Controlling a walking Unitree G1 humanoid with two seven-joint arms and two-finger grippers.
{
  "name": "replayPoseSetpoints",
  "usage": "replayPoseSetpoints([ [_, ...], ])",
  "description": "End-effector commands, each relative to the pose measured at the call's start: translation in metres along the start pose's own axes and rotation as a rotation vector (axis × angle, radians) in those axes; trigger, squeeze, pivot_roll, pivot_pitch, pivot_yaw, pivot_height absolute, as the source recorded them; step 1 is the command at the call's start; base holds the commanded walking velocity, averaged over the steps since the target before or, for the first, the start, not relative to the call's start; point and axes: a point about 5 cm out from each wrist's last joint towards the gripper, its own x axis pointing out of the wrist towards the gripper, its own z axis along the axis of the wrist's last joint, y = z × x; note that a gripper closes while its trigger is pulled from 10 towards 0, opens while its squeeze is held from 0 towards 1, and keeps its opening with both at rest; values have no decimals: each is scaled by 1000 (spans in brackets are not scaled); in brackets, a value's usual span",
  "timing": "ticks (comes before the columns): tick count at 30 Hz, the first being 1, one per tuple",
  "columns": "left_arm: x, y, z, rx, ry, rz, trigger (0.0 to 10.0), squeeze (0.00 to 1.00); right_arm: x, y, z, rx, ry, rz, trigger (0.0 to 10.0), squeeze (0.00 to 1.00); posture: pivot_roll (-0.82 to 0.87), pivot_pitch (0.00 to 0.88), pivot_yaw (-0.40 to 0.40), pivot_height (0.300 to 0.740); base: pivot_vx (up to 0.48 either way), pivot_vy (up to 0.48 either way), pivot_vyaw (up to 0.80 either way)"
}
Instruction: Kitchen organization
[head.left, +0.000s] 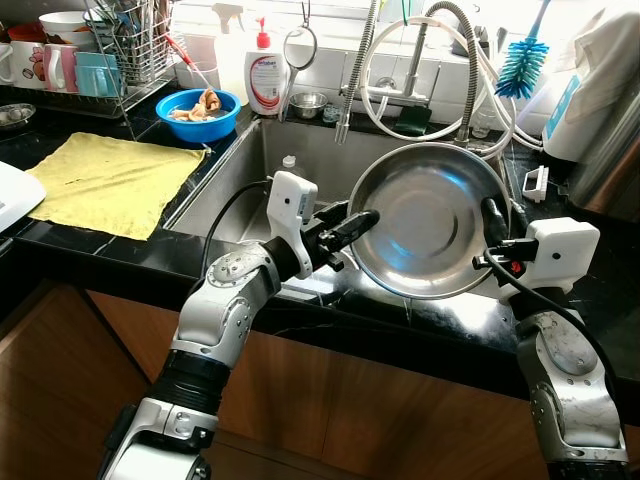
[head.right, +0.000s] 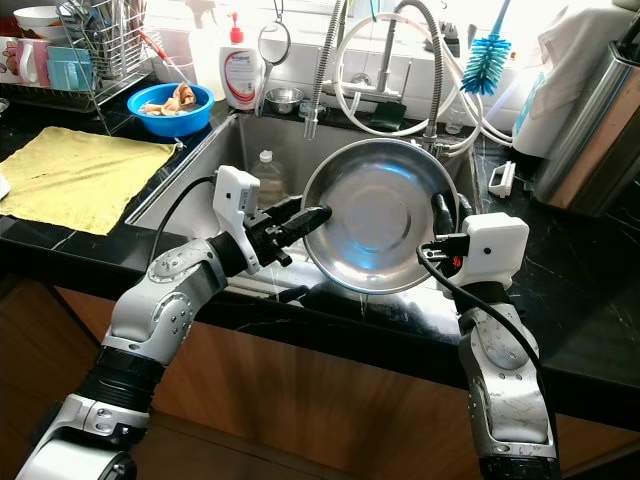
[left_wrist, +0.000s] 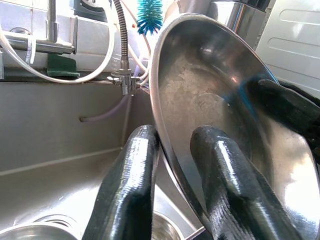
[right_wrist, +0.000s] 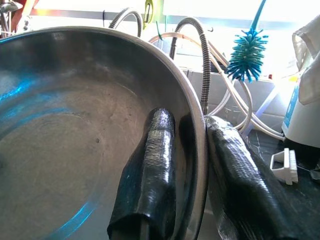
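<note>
A large steel bowl (head.left: 430, 232) is held tilted over the sink (head.left: 245, 170), its inside facing me. My left gripper (head.left: 362, 222) is shut on its left rim, one finger (left_wrist: 131, 190) outside and one finger (left_wrist: 230, 185) inside. On the opposite rim my right gripper (head.left: 492, 222) is shut too, with one finger (right_wrist: 150, 180) inside the bowl and the other finger (right_wrist: 240, 185) behind the rim.
A yellow cloth (head.left: 110, 180) lies on the black counter (head.left: 90, 250) at the left. Behind it stand a blue bowl (head.left: 198, 112) with scraps, a dish rack (head.left: 120, 50) and a soap bottle (head.left: 264, 75). Faucet hoses (head.left: 470, 70) and a teal brush (head.left: 522, 60) hang behind the sink.
</note>
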Motion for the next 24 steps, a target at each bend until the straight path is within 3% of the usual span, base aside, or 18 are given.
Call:
replayPoseSetpoints([
  [1,1,-3,-1,22,9,-15,0,0,3,2,9,4,-36,11,10000,0,69,0,-35,740,0,0,0],
  [21,1,-5,-2,32,15,-32,0,0,7,7,11,18,-45,31,10000,0,79,0,-40,740,0,0,0],
  [22,1,-5,-1,33,13,-31,0,0,7,7,11,28,-47,36,10000,569,79,0,-40,740,0,0,0],
  [23,1,-5,-1,32,11,-30,0,0,7,8,11,31,-48,38,10000,1000,78,0,-40,740,0,0,0],
  [24,1,-5,-1,32,10,-28,0,0,7,8,11,31,-49,39,10000,1000,78,0,-41,740,0,0,0],
])
